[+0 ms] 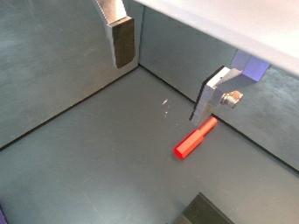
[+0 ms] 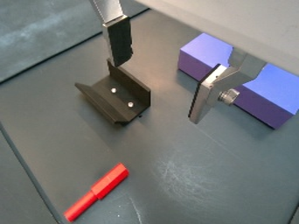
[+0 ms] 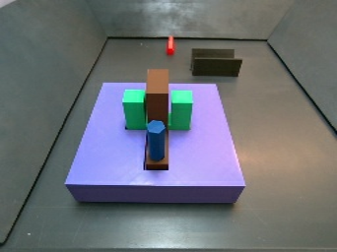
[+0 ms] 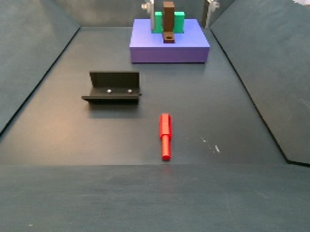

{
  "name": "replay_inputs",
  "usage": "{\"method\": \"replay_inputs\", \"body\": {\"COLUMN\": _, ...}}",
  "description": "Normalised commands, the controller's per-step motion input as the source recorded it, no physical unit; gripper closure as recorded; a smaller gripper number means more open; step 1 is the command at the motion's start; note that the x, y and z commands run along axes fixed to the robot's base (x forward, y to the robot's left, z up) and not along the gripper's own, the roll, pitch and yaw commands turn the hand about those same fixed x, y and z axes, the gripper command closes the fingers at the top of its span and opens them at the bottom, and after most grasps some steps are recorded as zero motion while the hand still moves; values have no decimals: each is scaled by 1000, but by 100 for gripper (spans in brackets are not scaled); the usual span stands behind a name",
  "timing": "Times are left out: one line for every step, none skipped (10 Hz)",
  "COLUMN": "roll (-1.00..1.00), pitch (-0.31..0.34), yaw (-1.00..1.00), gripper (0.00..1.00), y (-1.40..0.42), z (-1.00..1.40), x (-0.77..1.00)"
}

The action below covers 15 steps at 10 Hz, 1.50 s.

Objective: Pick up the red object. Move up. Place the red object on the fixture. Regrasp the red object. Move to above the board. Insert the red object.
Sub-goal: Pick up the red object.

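The red object (image 4: 166, 136), a slim peg, lies flat on the grey floor, free of the gripper. It also shows in both wrist views (image 1: 195, 140) (image 2: 97, 192) and as a small far stick (image 3: 170, 44). The fixture (image 4: 112, 87) (image 2: 117, 98) (image 3: 216, 63) stands beside it, a short way apart and with nothing in it. The board (image 3: 118, 148) (image 4: 151, 50) carries green blocks, a brown bar and a blue peg. My gripper (image 1: 162, 87) (image 2: 160, 87) hangs open well above the floor, with nothing between its fingers.
Grey walls ring the floor on every side. On the board, the green blocks (image 3: 136, 108), the brown bar (image 3: 158, 94) and the blue peg (image 3: 156, 140) stand up from the slab. A purple board corner (image 2: 205, 57) shows behind one finger.
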Motion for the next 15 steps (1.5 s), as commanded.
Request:
{"method": "replay_inputs", "body": {"roll": 0, "pitch": 0, "yaw": -66, "gripper": 0, "y": 0, "z": -300, "x": 0}}
{"method": "replay_inputs", "body": {"roll": -1, "pitch": 0, "yaw": -60, "gripper": 0, "y": 31, "z": -357, "x": 0}}
{"method": "replay_inputs", "body": {"roll": -21, "pitch": -10, "yaw": -34, "gripper": 0, "y": 77, "z": -454, "x": 9}}
{"method": "replay_inputs", "body": {"roll": -26, "pitch": -13, "yaw": -14, "gripper": 0, "y": 114, "z": -494, "x": 31}}
{"method": "replay_inputs", "body": {"roll": -9, "pitch": -4, "yaw": -9, "gripper": 0, "y": 120, "z": -489, "x": 23}}
{"method": "replay_inputs", "body": {"roll": 0, "pitch": -3, "yaw": -9, "gripper": 0, "y": 160, "z": -409, "x": 3}}
{"method": "replay_inputs", "body": {"roll": 0, "pitch": -7, "yaw": -14, "gripper": 0, "y": 169, "z": -380, "x": 0}}
{"method": "replay_inputs", "body": {"roll": -7, "pitch": -7, "yaw": -11, "gripper": 0, "y": 177, "z": -403, "x": 20}}
{"method": "replay_inputs", "body": {"roll": -11, "pitch": -11, "yaw": 0, "gripper": 0, "y": 166, "z": -414, "x": 31}}
{"method": "replay_inputs", "body": {"roll": -16, "pitch": -17, "yaw": 0, "gripper": 0, "y": 149, "z": -414, "x": 66}}
{"method": "replay_inputs", "body": {"roll": 0, "pitch": -27, "yaw": -20, "gripper": 0, "y": 186, "z": -463, "x": 126}}
{"method": "replay_inputs", "body": {"roll": 0, "pitch": -34, "yaw": -29, "gripper": 0, "y": 229, "z": -520, "x": 169}}
{"method": "replay_inputs", "body": {"roll": -86, "pitch": -111, "yaw": -54, "gripper": 0, "y": 226, "z": -649, "x": 214}}
{"method": "replay_inputs", "body": {"roll": -93, "pitch": -117, "yaw": -69, "gripper": 0, "y": 249, "z": -649, "x": 206}}
{"method": "replay_inputs", "body": {"roll": -89, "pitch": -106, "yaw": -71, "gripper": 0, "y": 271, "z": -626, "x": 209}}
